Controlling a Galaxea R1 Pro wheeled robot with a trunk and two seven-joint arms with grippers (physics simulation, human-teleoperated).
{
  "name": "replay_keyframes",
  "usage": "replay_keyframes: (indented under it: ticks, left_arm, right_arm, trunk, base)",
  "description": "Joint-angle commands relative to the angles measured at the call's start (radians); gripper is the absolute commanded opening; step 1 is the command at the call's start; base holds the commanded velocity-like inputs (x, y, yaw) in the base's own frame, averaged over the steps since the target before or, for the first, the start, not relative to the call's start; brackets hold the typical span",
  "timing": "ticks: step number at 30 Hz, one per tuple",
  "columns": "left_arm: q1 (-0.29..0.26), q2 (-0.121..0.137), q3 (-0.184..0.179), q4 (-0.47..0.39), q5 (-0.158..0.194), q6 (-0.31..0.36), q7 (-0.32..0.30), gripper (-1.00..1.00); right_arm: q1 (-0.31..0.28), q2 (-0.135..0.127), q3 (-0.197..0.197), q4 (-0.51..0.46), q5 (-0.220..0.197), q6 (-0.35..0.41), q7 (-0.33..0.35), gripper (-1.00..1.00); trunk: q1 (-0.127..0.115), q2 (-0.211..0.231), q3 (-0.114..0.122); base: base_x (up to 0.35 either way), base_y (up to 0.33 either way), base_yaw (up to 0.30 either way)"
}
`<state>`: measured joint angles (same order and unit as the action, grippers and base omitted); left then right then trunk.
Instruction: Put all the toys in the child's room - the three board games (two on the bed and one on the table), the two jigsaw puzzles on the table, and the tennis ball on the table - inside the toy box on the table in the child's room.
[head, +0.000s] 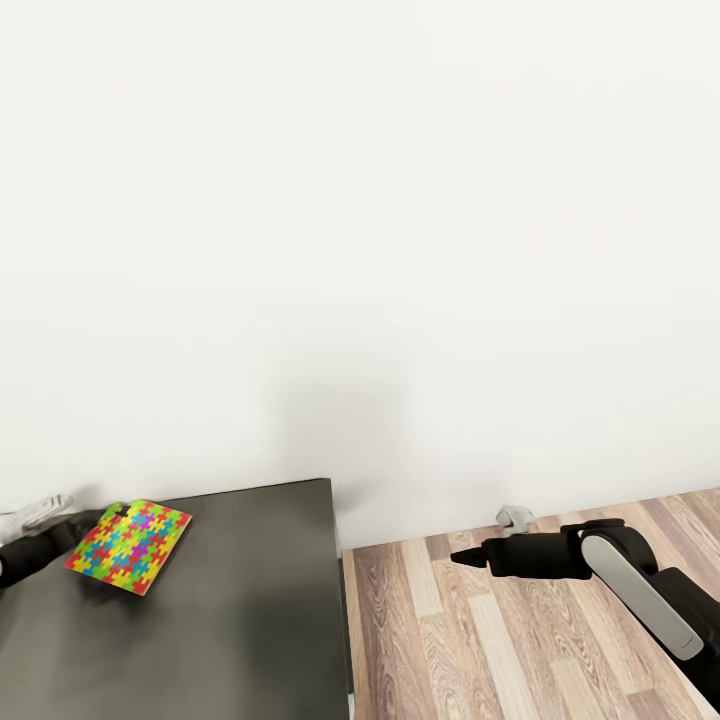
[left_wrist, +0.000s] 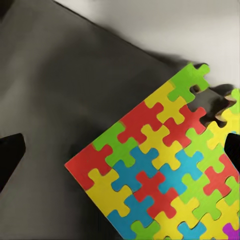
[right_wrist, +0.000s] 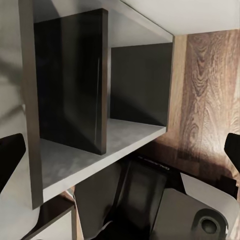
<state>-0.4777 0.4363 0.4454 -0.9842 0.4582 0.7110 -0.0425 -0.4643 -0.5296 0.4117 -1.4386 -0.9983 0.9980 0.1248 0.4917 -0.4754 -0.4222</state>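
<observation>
A many-coloured jigsaw puzzle lies near the back left of a dark table. It sits slightly tilted, with a shadow under it. My left gripper reaches in from the left edge of the head view, right at the puzzle's left side. In the left wrist view the puzzle fills the space between the fingertips, which stand wide apart; the gripper is open. One corner piece is missing from the puzzle. My right gripper hangs open over the wooden floor, right of the table.
A blank white wall rises close behind the table. The table's right edge drops to wood flooring. The right wrist view looks at a dark open shelf unit and part of my own base.
</observation>
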Motion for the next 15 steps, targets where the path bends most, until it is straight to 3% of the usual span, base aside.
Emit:
replay_keyframes:
  ticks: [1,15]
  left_arm:
    - [-0.001,0.004,0.003,0.012,-0.001,-0.002,-0.004,1.0]
    - [-0.008,0.016,-0.005,0.092,-0.001,-0.054,-0.004,1.0]
  right_arm:
    - [-0.001,-0.001,0.001,0.0,0.01,0.002,0.01,1.0]
    - [-0.001,-0.004,0.001,-0.001,0.01,0.002,0.011,1.0]
  trunk:
    - [0.0,-0.002,-0.001]
    - [0.0,-0.002,-0.001]
  base:
    - [0.0,0.0,0.0]
    - [0.0,0.0,0.0]
